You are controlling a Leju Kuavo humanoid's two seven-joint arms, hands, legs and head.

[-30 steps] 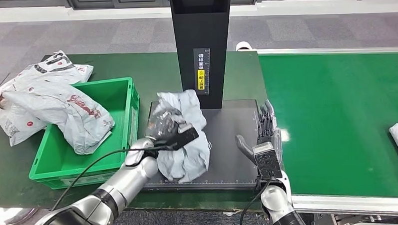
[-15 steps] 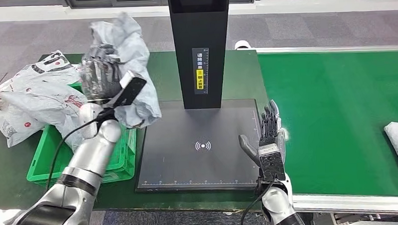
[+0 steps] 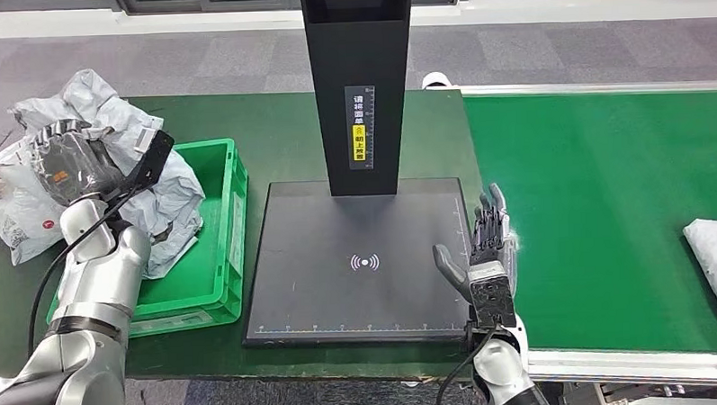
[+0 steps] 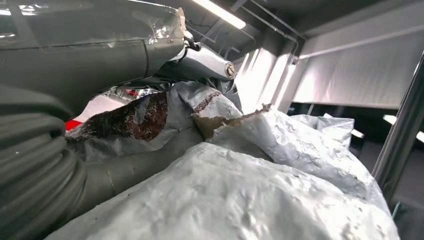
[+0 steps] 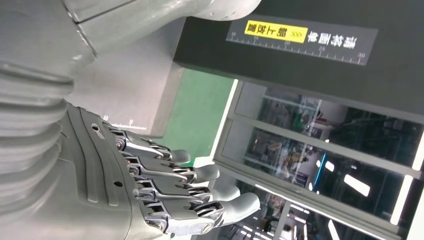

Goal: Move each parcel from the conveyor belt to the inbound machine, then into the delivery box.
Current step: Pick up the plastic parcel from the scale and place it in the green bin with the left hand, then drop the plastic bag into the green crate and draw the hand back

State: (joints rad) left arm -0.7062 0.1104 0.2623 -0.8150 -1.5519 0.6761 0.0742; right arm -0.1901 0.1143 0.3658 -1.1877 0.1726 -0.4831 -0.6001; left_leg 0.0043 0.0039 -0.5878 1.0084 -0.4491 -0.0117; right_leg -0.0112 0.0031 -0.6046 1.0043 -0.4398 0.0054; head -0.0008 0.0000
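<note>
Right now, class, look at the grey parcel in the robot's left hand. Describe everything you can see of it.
The grey parcel is a soft, crumpled bag of what looks like thin plastic film, creased and dented all over. The left hand grips its upper part and holds it over the green box, at the box's left side. Its lower end hangs down into the box. The left wrist view shows wrinkled grey film with a torn brownish edge near the fingers. Whether it touches the printed parcels behind it cannot be told.
</note>
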